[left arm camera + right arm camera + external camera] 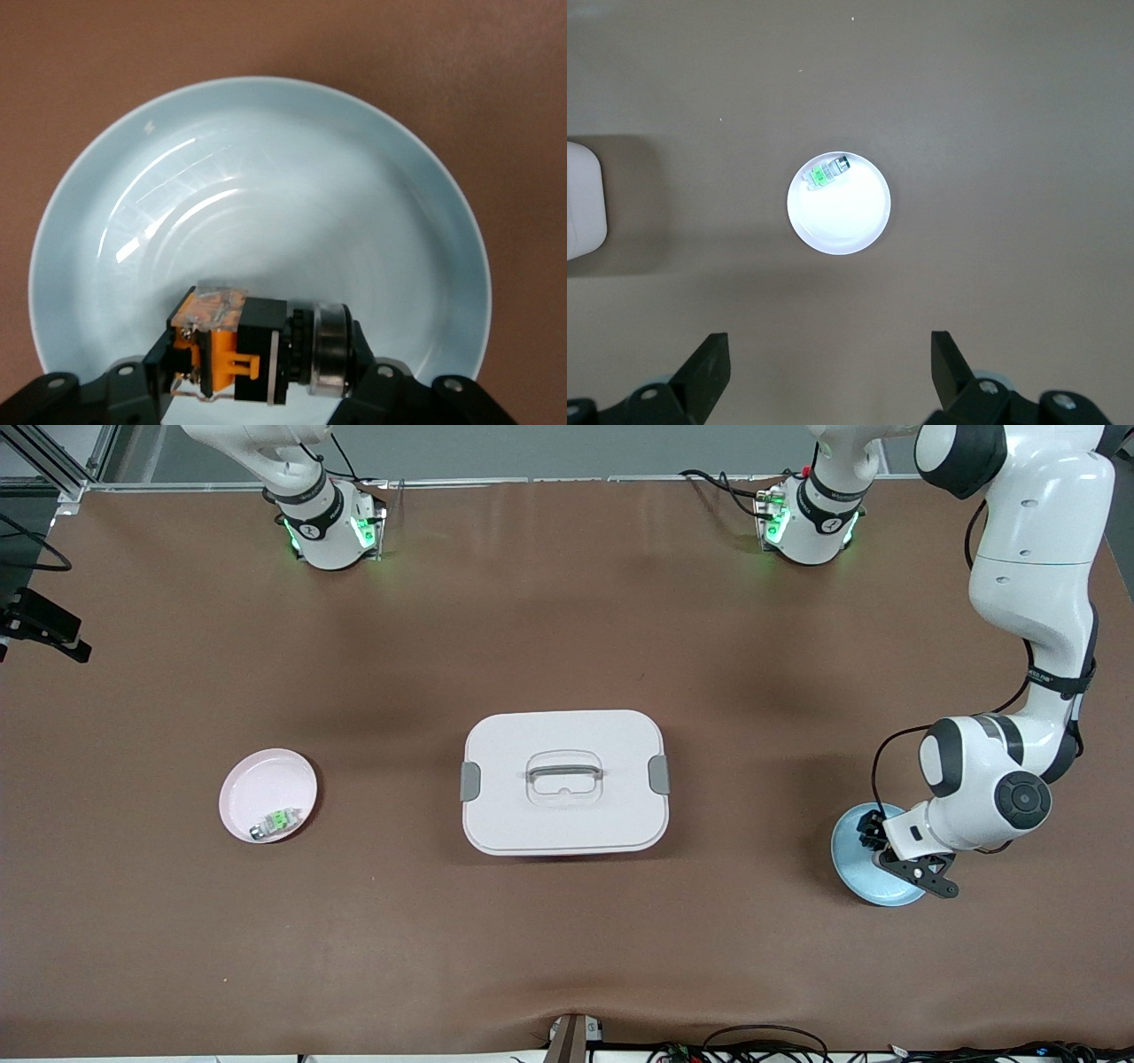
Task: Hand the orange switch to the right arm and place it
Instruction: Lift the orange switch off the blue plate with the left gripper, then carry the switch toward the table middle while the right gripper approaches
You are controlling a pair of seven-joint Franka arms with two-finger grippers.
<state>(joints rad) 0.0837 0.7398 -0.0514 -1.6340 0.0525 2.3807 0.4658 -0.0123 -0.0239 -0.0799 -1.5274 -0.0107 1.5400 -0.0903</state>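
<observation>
The orange switch (pixel 239 341), black with orange marks and a silvery ring at one end, lies on its side low in a light blue plate (pixel 266 177). My left gripper (pixel 261 354) has a finger against each end of it and is shut on it. In the front view the left gripper (pixel 873 837) sits over the blue plate (pixel 855 877) at the left arm's end of the table and hides the switch. My right gripper (pixel 830 341) is open and empty, high over the table near a pink plate (pixel 850 221). The right arm's hand just shows at the left edge of the front view.
The pink plate (pixel 266 779) at the right arm's end holds a silvery part with green marks (pixel 276 821), which also shows in the right wrist view (pixel 826 173). A white lidded box with a handle (pixel 563 781) stands mid-table; its corner shows in the right wrist view (pixel 583 199).
</observation>
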